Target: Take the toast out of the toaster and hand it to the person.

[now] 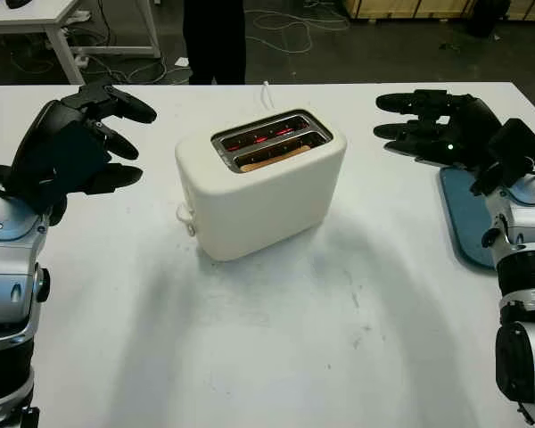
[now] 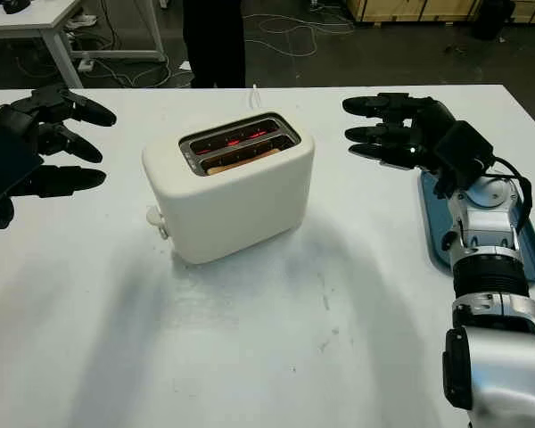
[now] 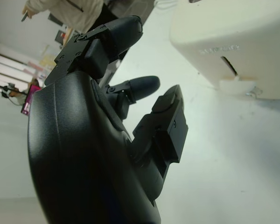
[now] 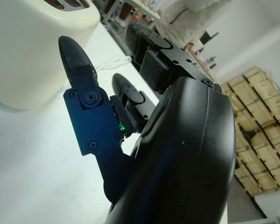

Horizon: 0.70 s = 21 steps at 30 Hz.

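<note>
A cream toaster [image 1: 263, 192] stands mid-table with its two slots glowing red inside. A slice of toast [image 1: 274, 160] sits low in the near slot. Its lever [image 1: 186, 217] sticks out on the left end. My left hand [image 1: 107, 134] hovers open to the left of the toaster, apart from it. My right hand [image 1: 410, 125] hovers open to the right of the toaster, fingers pointing at it, also apart. A person [image 1: 214, 40] in dark trousers stands behind the far table edge.
A blue tray [image 1: 464, 218] lies on the table under my right forearm. The toaster's white cord [image 1: 267, 92] runs off the far edge. Cables lie on the floor, with a white desk [image 1: 53, 27] at the back left.
</note>
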Available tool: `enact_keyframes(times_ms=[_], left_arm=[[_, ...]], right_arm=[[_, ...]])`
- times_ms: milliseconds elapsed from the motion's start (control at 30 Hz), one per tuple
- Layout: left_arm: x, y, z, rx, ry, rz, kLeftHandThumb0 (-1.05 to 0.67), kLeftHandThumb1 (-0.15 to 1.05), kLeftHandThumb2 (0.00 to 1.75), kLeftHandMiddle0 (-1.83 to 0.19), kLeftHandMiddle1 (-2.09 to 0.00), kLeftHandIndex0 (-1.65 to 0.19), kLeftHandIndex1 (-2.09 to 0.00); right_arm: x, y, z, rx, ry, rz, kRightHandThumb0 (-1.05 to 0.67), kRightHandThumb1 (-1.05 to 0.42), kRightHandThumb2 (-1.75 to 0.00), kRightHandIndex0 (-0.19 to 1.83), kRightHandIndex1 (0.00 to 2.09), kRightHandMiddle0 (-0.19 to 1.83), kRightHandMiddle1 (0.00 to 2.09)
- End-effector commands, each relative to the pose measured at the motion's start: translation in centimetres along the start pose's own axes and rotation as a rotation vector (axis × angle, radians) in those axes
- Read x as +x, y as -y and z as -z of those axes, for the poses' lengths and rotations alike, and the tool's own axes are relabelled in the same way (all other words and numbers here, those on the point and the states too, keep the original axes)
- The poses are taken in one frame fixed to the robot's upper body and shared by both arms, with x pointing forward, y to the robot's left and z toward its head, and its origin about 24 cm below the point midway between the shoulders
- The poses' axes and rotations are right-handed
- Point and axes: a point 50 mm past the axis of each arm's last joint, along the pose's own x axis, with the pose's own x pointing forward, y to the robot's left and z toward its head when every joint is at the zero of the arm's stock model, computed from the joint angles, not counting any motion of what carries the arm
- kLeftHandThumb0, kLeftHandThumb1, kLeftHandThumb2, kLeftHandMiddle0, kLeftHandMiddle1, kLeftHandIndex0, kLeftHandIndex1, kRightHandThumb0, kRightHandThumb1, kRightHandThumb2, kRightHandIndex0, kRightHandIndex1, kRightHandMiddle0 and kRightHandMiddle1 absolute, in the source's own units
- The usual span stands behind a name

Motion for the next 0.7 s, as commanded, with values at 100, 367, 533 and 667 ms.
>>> enact_keyframes(times_ms=[100,367,533,667], left_arm=[[-0.02,-0.21,-0.55,-0.002,0.025,-0.012,0.46,0.92,0.18,-0.40,-1.39,-0.35,-1.10],[-0.02,-0.22,-0.50,0.005,0.023,-0.008,0.45,0.92,0.17,-0.40,-1.41,-0.34,-1.11],[-0.04,-0.21,-0.51,0.008,0.021,-0.009,0.45,0.92,0.18,-0.40,-1.41,-0.35,-1.11],[-0.05,-0.21,-0.50,0.004,0.017,-0.011,0.44,0.92,0.19,-0.40,-1.41,-0.34,-1.12]], right_arm=[[-0.06,-0.01,-0.23,-0.007,0.024,0.009,-0.50,-0.79,0.00,0.87,0.00,0.79,0.00],[-0.06,-0.05,-0.13,0.004,0.032,0.010,-0.51,-0.79,0.00,0.87,0.00,0.79,0.00],[-0.01,-0.06,-0.07,0.005,0.025,0.010,-0.51,-0.79,0.00,0.86,0.00,0.79,0.00],[0.01,-0.07,-0.06,0.006,0.023,0.013,-0.51,-0.79,0.00,0.87,0.00,0.79,0.00]])
